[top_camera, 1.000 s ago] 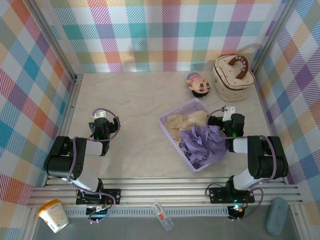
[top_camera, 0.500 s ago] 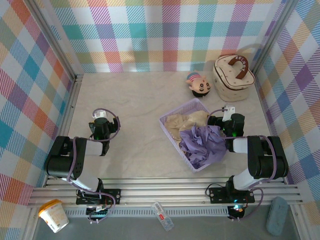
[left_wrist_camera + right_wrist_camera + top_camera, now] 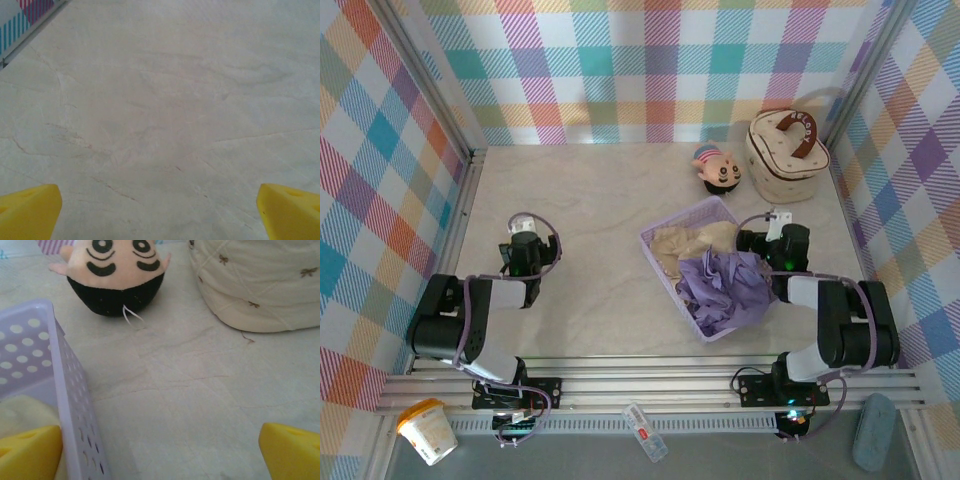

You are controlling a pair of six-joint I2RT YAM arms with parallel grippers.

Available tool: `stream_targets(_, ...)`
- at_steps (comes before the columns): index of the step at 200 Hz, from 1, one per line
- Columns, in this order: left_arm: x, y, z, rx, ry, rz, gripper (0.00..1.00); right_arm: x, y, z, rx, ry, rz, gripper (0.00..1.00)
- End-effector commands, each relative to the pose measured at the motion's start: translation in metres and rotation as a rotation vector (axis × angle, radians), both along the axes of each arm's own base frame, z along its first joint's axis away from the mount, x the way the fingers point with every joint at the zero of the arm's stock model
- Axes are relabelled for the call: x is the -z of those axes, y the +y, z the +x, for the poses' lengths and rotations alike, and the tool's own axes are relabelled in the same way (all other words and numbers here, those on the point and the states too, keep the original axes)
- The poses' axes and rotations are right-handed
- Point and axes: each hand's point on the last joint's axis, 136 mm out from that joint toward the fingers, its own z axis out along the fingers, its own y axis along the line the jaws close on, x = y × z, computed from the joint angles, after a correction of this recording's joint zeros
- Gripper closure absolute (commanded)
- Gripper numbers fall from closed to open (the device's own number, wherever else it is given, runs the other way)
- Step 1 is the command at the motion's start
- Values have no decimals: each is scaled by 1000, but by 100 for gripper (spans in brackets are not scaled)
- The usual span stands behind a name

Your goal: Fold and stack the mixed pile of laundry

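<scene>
The table (image 3: 600, 200) carries everything, and the bare part of it lies under and ahead of the left jaws. In the left wrist view their yellow fingertips (image 3: 30, 215) stand wide apart at the two lower corners, with only pale table surface (image 3: 160, 125) between them.

The lavender perforated basket (image 3: 665, 228) sits just to the left of the right jaws and well to the right of the left jaws. In the right wrist view its wall (image 3: 65, 405) runs up close beside the left of the two yellow fingertips (image 3: 292, 450).

The purple T-shirt (image 3: 725, 295) lies crumpled in the near end of the basket, left of the right jaws and back toward that arm, and spills over the rim.

The cream round case (image 3: 785, 155) stands ahead of the right jaws, slightly to their right (image 3: 255, 285).

The beige garment (image 3: 685, 245) lies bunched in the far end of the basket, level with the right jaws on their left (image 3: 22, 412).

A doll head (image 3: 718, 170) rests on the table ahead of the right jaws and to their left (image 3: 117, 275), beside the case.

The right jaws are spread wide and grip nothing.
</scene>
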Motion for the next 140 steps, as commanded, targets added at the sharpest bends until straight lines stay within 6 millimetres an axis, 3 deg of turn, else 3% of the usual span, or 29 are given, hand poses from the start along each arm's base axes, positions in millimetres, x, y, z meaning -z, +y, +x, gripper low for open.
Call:
stream_targets(1,-46,2,11,-44,-1,31,0,-27,-8,0,58,56,-5,1)
stream_targets(34,-91,1,13,-134,-26,-132,0,-60,-16,-13,191,173,138,1)
stream_targets(58,-103,-17,13,-158,57,-243,0,-72,4,-29,183,360,293,1)
stream_targets(84,-109,-44,10,-179,97,-280,0,-68,32,-58,103,594,244,0)
stream_targets(114,-77,-53,-9,-356,328,-392,0,-71,79,-91,-46,681,142,13)
stream_targets(140,-64,-80,-6,-346,397,-476,0,-51,105,-118,-82,807,120,24)
